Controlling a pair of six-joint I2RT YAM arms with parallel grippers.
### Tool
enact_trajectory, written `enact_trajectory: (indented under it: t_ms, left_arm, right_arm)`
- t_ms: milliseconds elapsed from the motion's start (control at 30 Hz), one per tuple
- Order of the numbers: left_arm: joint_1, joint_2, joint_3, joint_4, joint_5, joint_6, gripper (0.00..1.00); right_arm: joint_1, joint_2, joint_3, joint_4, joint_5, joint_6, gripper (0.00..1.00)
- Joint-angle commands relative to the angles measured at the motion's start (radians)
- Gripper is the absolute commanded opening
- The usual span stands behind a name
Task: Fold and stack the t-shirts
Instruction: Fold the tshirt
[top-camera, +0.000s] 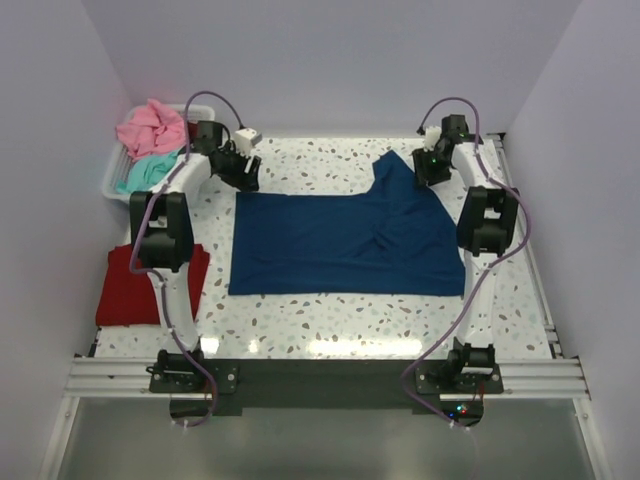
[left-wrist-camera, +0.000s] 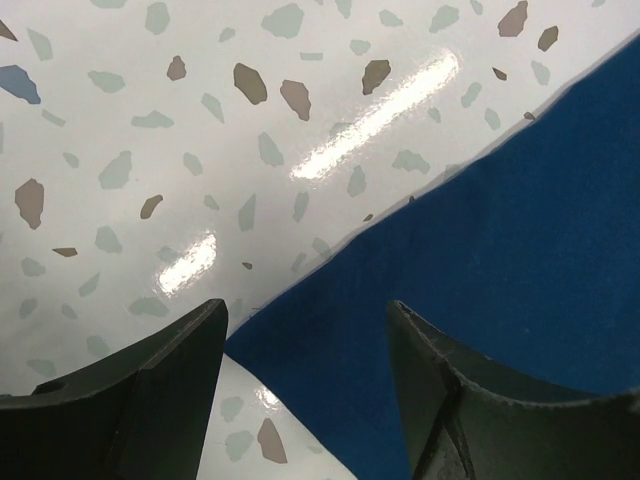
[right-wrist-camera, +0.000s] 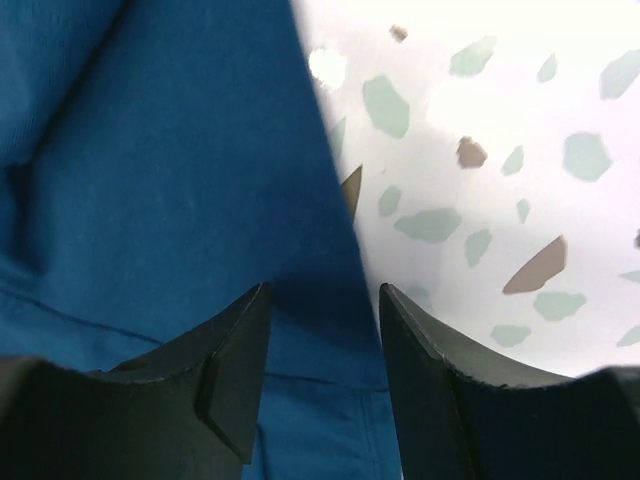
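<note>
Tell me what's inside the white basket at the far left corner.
A pink tee is heaped toward the far side and a teal tee shows on the near side. The bottom of the basket is covered by them.

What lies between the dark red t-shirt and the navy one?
Top view: the left arm overlaps the dark red t-shirt at its right edge; otherwise only bare speckled table up to the navy t-shirt.
</note>
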Motion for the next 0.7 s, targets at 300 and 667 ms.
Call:
enact_trajectory:
  t_ms: [300,667]
  left_arm:
    - [0.005,0.09,0.103,-0.07,-0.014,0.071,0.69]
    - [0.011,0.164,0.237,-0.205,-0.027,0.22,0.61]
  right_arm:
    - [0.016,0.052,0.066,-0.001,0.042,-0.014,0.17]
    - [0.015,0.021,0.039,0.004,0.042,-0.025,0.0]
